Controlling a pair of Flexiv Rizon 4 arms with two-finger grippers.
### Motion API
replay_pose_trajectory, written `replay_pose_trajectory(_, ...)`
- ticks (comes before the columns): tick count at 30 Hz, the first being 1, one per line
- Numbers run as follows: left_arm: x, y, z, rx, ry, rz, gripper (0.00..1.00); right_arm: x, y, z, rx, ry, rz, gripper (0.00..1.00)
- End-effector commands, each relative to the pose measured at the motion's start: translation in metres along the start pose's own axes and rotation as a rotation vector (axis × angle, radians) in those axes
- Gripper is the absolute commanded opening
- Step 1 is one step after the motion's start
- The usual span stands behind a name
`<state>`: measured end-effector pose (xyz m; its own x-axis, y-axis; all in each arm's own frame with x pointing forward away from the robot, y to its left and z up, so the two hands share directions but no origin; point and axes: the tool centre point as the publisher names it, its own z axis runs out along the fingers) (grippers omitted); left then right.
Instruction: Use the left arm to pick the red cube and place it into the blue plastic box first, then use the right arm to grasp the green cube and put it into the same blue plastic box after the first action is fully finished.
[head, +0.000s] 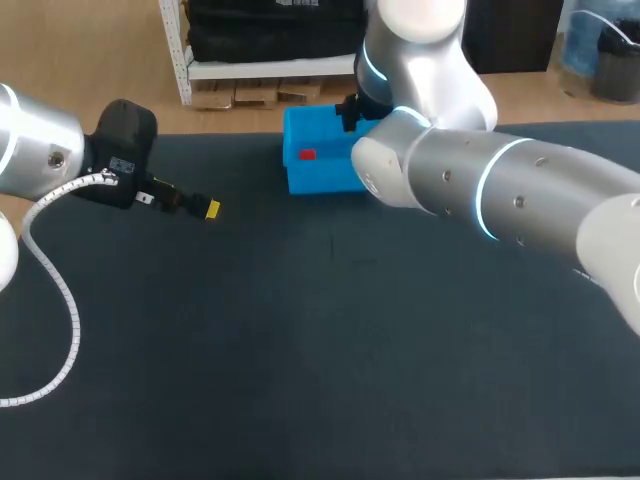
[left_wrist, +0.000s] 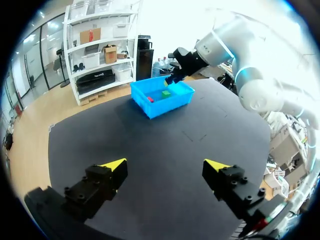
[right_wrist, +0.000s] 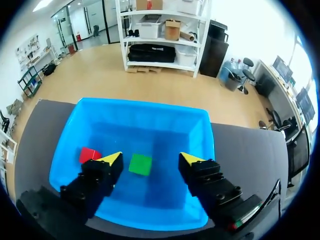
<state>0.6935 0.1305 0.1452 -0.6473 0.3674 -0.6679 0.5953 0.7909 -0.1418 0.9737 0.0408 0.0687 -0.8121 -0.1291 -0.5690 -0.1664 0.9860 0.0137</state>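
Right pincer (right_wrist: 150, 158) spread over box (right_wrist: 142, 108), red cube (right_wrist: 89, 154), green cube (right_wrist: 140, 164) inside

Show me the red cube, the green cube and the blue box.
red cube (right_wrist: 90, 154): right wrist view, its top face.
green cube (right_wrist: 140, 164): right wrist view, its top face.
blue box (right_wrist: 145, 103): right wrist view, its far rim.

Dark matte table top (head: 300, 360)

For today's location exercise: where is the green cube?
Right wrist view: the green cube lies inside the blue plastic box, beside the red cube, under the open right gripper.
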Motion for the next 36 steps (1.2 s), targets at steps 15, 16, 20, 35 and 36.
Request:
replay_pose_trajectory(15, 0.001, 0.002, 0.0, 0.009, -0.006, 0.003, 1.0, -0.004, -0.002, -0.024, 0.001, 0.027, -0.018, 1.0)
replay_pose_trajectory(16, 0.001, 0.002, 0.0, 0.009, -0.006, 0.003, 1.0, -0.004, -0.002, -0.024, 0.001, 0.027, -0.018, 1.0)
replay_pose_trajectory(20, 0.001, 0.002, 0.0, 0.009, -0.006, 0.003, 1.0, -0.004, -0.002, -0.024, 0.001, 0.027, -0.018, 1.0)
replay_pose_trajectory(35, 0.001, 0.002, 0.0, 0.009, -0.006, 0.003, 1.0, -0.004, -0.002, -0.024, 0.001, 0.027, -0.018, 1.0)
replay_pose_trajectory(36, 0.001, 0.002, 0.0, 0.009, -0.006, 0.003, 1.0, -0.004, -0.002, -0.024, 0.001, 0.027, -0.018, 1.0)
